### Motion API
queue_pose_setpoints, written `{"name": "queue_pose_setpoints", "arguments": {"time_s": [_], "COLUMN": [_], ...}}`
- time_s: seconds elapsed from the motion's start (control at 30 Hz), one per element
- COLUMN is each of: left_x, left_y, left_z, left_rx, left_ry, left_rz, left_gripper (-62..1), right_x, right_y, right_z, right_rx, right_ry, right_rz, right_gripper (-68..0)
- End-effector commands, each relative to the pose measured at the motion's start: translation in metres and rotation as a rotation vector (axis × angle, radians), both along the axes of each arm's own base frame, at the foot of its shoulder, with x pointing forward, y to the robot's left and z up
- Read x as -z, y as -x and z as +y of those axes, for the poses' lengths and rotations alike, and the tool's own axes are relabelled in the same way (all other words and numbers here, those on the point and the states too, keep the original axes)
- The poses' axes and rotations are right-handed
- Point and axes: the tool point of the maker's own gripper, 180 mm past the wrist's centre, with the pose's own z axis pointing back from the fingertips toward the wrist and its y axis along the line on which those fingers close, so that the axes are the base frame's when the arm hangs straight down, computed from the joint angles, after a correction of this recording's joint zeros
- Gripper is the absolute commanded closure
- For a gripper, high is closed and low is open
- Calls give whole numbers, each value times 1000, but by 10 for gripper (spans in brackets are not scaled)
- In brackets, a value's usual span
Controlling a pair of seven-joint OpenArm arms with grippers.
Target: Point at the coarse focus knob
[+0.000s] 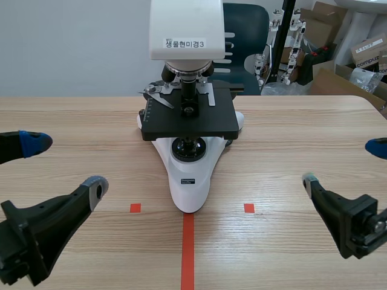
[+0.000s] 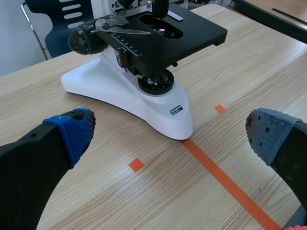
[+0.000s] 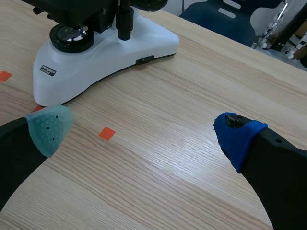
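Left wrist view gives the clearest sight of the coarse focus knob [image 2: 85, 40]: a large black wheel low on the side of the microscope [image 2: 125, 93], behind the black stage [image 2: 194, 29] and above the white base. From the scene view the stage hides it.

A strip on the white head [image 1: 185, 44] reads "생물현미경3". The small dark label on the base nose [image 1: 189, 181] is too small to read.

The microscope stands mid-table [image 1: 290, 136] at the end of the orange-red tape line. The left gripper [image 1: 66, 163] sits low, well short of the base, its fingers spread wide with nothing between them. The right gripper [image 1: 343, 163] mirrors it on the other side, likewise spread and holding nothing.

Behind the table are a dark teal chair [image 1: 247, 27] and cardboard boxes, one [image 1: 370, 51] printed "compuz".
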Motion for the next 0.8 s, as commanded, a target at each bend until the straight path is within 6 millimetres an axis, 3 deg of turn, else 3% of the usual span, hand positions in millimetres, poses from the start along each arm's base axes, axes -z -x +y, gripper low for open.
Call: {"name": "queue_pose_setpoints", "arguments": {"time_s": [0.0,0.07,0.2,0.33,0.57,0.77], "left_x": [-6,-6,-6,-6,-6,-6], "left_y": [-1,-1,-1,-1,-1,-1], "left_z": [-1,-1,-1,-1,-1,-1], "left_rx": [-3,-3,-3,-3,-3,-3], "left_ry": [22,22,22,22,22,22], "left_rz": [-16,-16,-16,-16,-16,-16], "left_gripper": [-623,-623,-623,-623,-623,-623], "right_x": [-16,-24,-35,-39,-54,-70], "right_y": [-8,-15,-33,-55,-93,-117], "right_z": [0,-7,-20,-38,-74,-83], "right_rx": [-27,-9,9,43,116,62], "right_ry": [18,51,123,181,216,228], "right_rz": [-63,-105,-155,-155,-180,-193], "right_gripper": [-679,-659,-507,-405,-290,-209]}}
